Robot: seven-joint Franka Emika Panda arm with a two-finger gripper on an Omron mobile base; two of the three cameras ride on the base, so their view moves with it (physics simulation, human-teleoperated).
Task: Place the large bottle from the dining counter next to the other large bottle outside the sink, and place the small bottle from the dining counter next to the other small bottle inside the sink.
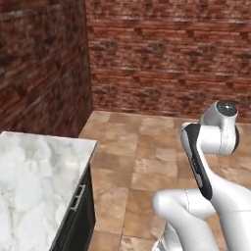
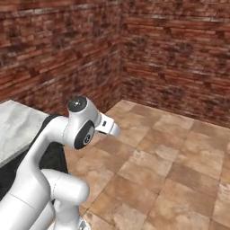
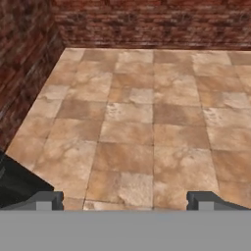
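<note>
Closest to the cameras is the robot's own white arm point(image 1: 211, 196), folded up over the base, elbow high and forearm pointing out over the floor. Biggest things after that: brick walls point(image 2: 170, 58) meeting in a corner, and a tan tiled floor point(image 3: 142, 127) running right up to them. On the left sits a slab of white grey-veined marble tabletop point(image 1: 34, 181) over a dark cabinet point(image 1: 78, 215) with a pale handle, so I'd guess that's the kitchen worktop and not the dining counter, but it's cut off by the frame edge so I can't be sure.

Smallest bit: the hand point(image 3: 125, 200). In the hand view its two grey fingertips point(image 3: 46, 200) poke up at the bottom, spread wide apart with nothing but floor tile between them. So it's wide open and carrying nothing.

Progress-wise, as far as I can judge: nowhere yet. No bottle, no sink, no stools anywhere in what these cameras cover, so I can't say where the large bottle or the small one are. The robot is basically staring at an empty corner of the room. My read is it has to drive or turn to find the dining counter before any picking happens, then both bottle drops are left to do.

Hard to make out: the dark shape at the lower left of the hand view, probably the cabinet side.
</note>
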